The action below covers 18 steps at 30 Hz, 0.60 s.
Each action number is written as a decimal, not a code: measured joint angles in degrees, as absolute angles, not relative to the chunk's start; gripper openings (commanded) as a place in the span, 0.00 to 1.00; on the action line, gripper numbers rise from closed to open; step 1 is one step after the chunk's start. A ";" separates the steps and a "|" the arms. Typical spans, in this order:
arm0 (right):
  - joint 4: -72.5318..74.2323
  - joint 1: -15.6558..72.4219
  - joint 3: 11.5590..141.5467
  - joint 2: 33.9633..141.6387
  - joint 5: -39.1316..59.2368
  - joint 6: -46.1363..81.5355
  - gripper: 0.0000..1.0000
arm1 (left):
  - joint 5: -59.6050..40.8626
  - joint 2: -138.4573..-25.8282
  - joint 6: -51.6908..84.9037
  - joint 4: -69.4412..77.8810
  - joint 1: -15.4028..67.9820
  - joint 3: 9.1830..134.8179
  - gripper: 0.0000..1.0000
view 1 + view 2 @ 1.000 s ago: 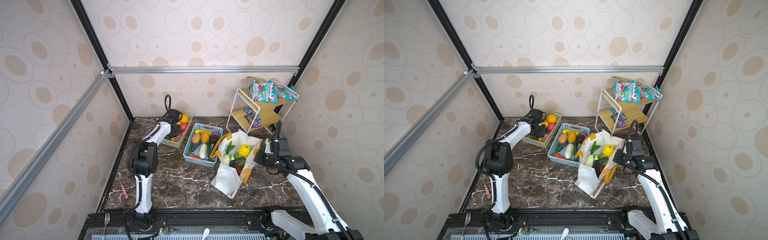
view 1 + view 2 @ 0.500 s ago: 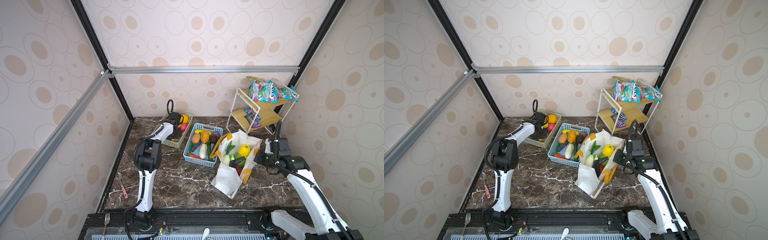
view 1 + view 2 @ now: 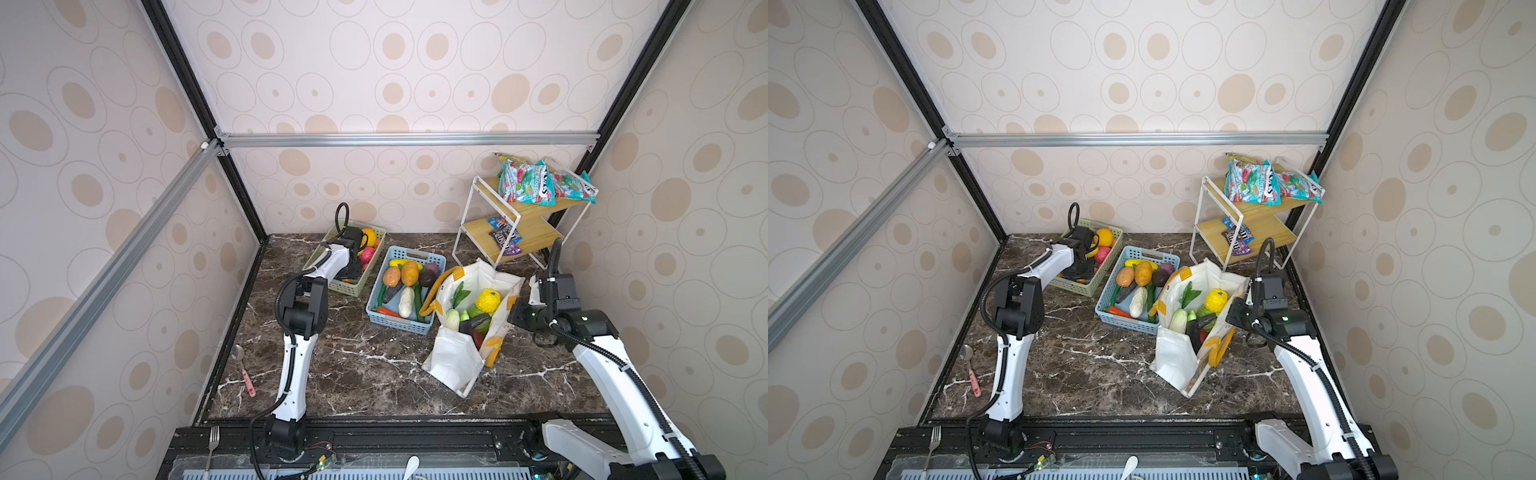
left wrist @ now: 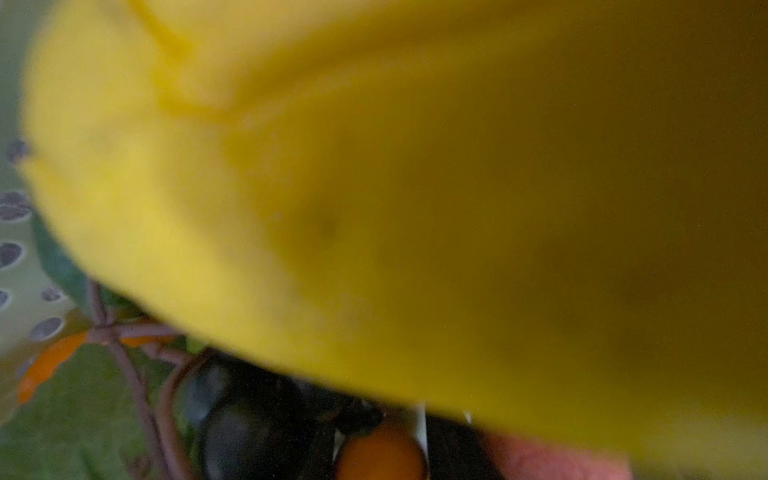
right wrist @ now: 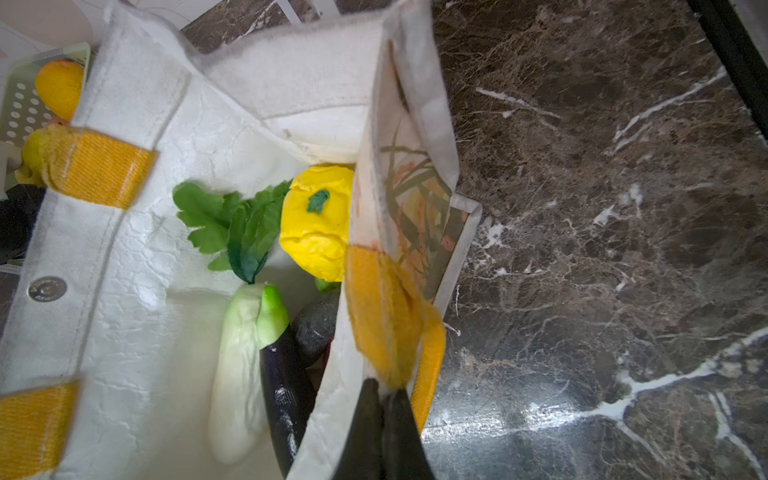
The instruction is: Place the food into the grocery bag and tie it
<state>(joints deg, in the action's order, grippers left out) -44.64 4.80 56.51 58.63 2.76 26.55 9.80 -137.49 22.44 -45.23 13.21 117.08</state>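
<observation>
The white grocery bag [image 3: 453, 361] [image 3: 1173, 361] stands open right of centre in both top views. My right gripper [image 5: 384, 390] [image 3: 513, 316] is shut on its rim beside a yellow-orange handle [image 5: 382, 316]. Inside lie food pieces: a yellow knobbly fruit [image 5: 318, 220] [image 3: 488, 300], a leafy white radish [image 5: 239, 365] and a dark eggplant [image 5: 286, 386]. My left gripper [image 3: 352, 270] [image 4: 374, 444] reaches down into the pale green basket [image 3: 345, 286]. Its dark fingers [image 4: 249, 436] stand apart, an orange piece [image 4: 380, 457] showing between them. A blurred yellow fruit [image 4: 374, 187] fills most of the left wrist view.
A light blue basket [image 3: 399, 322] of toy vegetables sits between the green basket and the bag. A white wire rack [image 3: 523, 232] with snack packets [image 3: 525, 189] stands at the back right. A spoon [image 3: 245, 370] lies by the left wall.
The left arm's elbow has swung in toward the green basket and its gripper has sunk deeper among the fruit, jaws a little wider. The right arm and bag have not moved.
</observation>
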 measured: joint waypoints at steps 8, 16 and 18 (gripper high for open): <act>-44.91 4.80 57.36 59.42 2.50 26.04 0.00 | 9.32 -137.71 22.41 -45.63 13.21 117.69 0.26; -45.06 4.80 57.63 59.75 2.11 25.63 0.00 | 8.12 -137.62 22.44 -45.74 13.17 118.13 0.26; -45.06 4.80 57.63 59.75 2.09 25.61 0.00 | 7.66 -137.51 22.44 -45.78 13.17 118.13 0.25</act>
<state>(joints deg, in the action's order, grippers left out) -45.06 4.80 57.63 59.75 2.09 25.61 7.66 -137.51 22.44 -45.78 13.17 118.13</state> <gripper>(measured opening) 0.049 0.258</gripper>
